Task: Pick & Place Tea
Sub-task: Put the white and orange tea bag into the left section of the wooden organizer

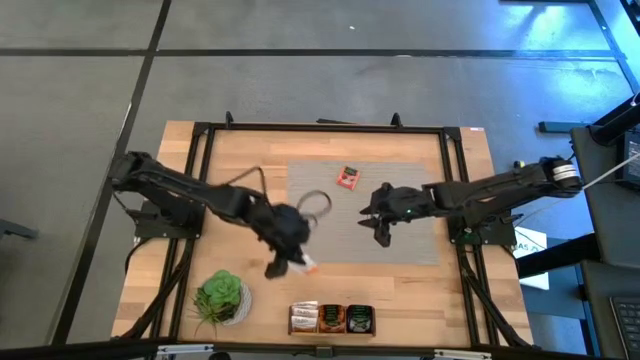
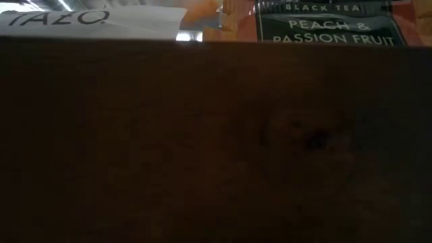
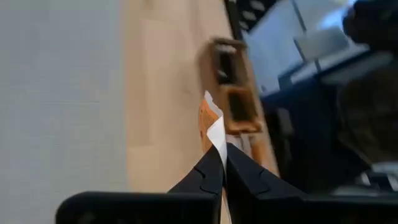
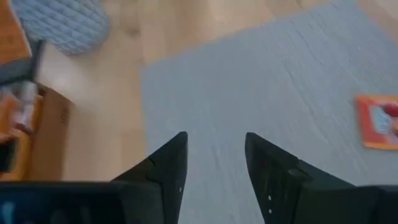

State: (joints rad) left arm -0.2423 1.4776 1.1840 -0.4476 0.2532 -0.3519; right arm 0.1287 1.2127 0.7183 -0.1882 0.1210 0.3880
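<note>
1. The left hand is clamped shut on a sachet, white and orange. In the left wrist view the packet is pinched by one edge between the fingertips and sticks out past them, so the grip is thin.

2. That hand is held over the bare wood just off the near edge of the mat, between the plant and the box. The box, a small wooden one with compartments, is already stocked with sachets.

3. The step in hand looks like the carry to the box. A good job is probably done by lining the sachet's flat face up with an open slot first, then lowering it edge-on. A crooked approach could get the packet caught on a divider.

4. Release is best left until the lower edge is well inside the slot. With so little held, a bump against the wood could twist the sachet out early.

5. The right hand is parked over the mat with its jaws spread and nothing between them. Another sachet, orange, is lying flat on the mat near it, on the far side.

6. That one is probably next in line, and a flat packet on cloth is hard to pinch. It would want to be approached low, from one edge.

7. The low view is blocked by the box wall, so slot depth can't be judged from there.
</note>
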